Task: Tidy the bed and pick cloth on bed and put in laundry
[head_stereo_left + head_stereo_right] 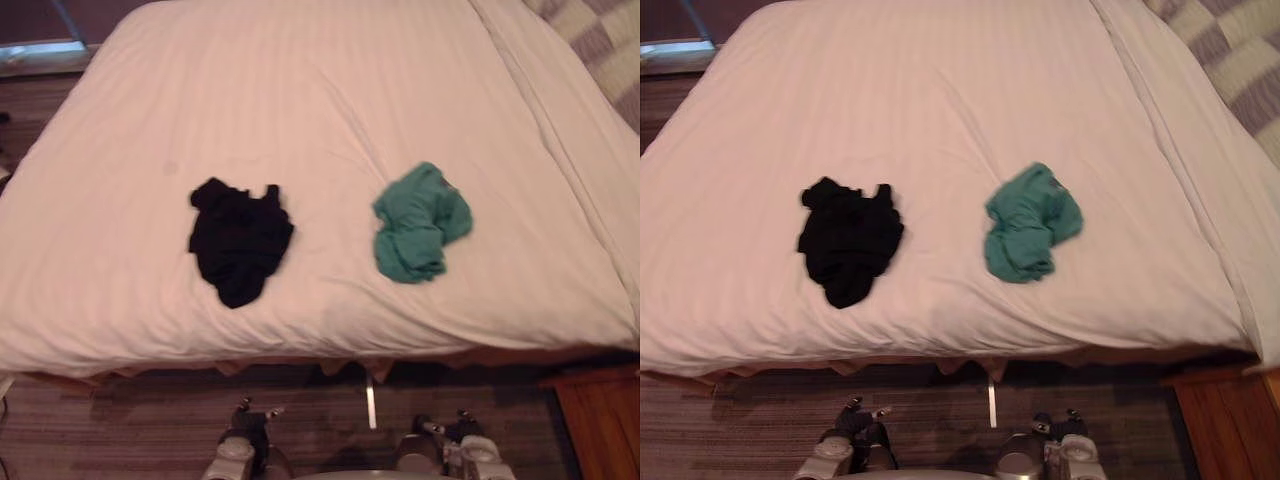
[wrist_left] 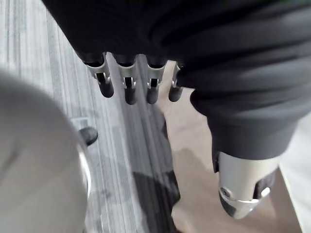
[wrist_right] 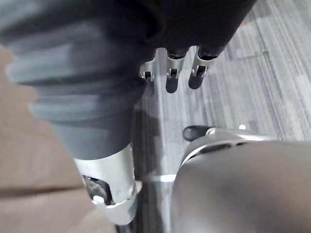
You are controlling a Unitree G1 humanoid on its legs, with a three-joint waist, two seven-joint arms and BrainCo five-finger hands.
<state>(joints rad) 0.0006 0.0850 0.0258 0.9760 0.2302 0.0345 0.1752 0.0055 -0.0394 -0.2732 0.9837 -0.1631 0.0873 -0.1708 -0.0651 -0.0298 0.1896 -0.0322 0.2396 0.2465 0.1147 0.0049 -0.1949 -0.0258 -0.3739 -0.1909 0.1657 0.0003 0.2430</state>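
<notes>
Cloth lies in two crumpled heaps on the bed (image 1: 300, 90): in the eye views we see a black cloth (image 1: 238, 240) near the bed's front edge and a green cloth (image 1: 420, 222) well apart to its right, both within reach, we judge. In the left wrist view our left hand (image 2: 129, 90) hangs over the floor (image 2: 43, 58) below the bed, fingers straight and empty, seemingly waiting to reach. In the right wrist view our right hand (image 3: 171, 80) hangs likewise, relaxed, holding nothing.
</notes>
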